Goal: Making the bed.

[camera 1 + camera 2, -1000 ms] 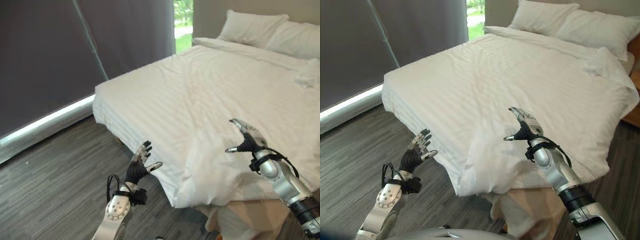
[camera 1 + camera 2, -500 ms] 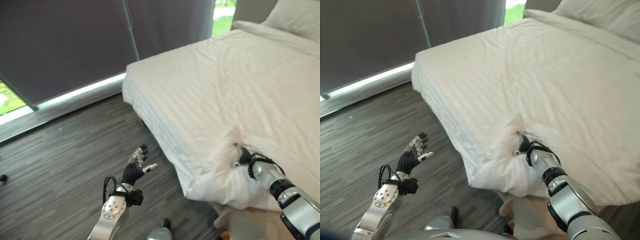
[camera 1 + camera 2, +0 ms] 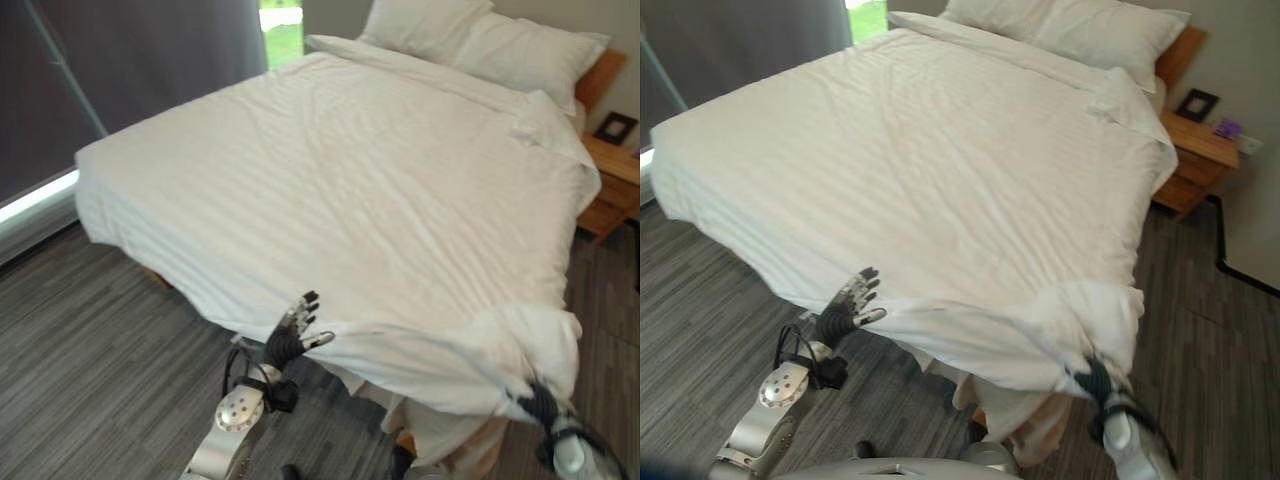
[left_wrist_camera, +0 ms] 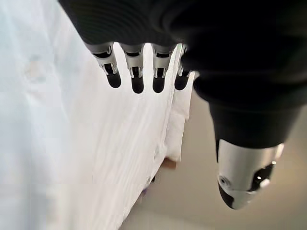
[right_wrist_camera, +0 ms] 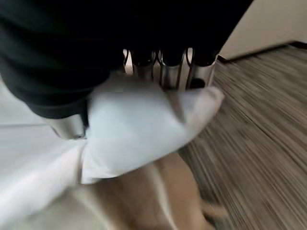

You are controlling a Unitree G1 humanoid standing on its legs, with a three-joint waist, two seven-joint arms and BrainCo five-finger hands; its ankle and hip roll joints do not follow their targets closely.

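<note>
- Here, white duvet (image 3: 350, 190) spread over the bed (image 3: 1035, 425), smooth across most of the top, bunched into a lump at the foot corner on the robot's right; beige base bared below that lifted corner
- Right hand (image 3: 1098, 383) at that foot corner, fingers clamped on a fold of the duvet; in the right wrist view (image 5: 120, 76) white cloth pinched between fingers and thumb, beige bed base and grey floor (image 5: 259, 124) beyond
- Left hand (image 3: 290, 335) at the foot edge of the bed, fingers above the hanging duvet hem in front of the white cloth, straight and slightly spread, thumb out to the side; in the left wrist view (image 4: 144, 72) dark-tipped fingers apart, holding nothing, striped white cloth just past them; contact with the hem cannot be told
- Two white pillows (image 3: 470, 40) at the head of the bed, side by side against the wooden headboard (image 3: 1185, 50)
- Wooden nightstand (image 3: 1195, 155) beside the head corner on the right, small dark frame (image 3: 1196, 103) on it
- Dark curtain (image 3: 130, 70) beyond the far side edge; grey wood-look floor around the bed
</note>
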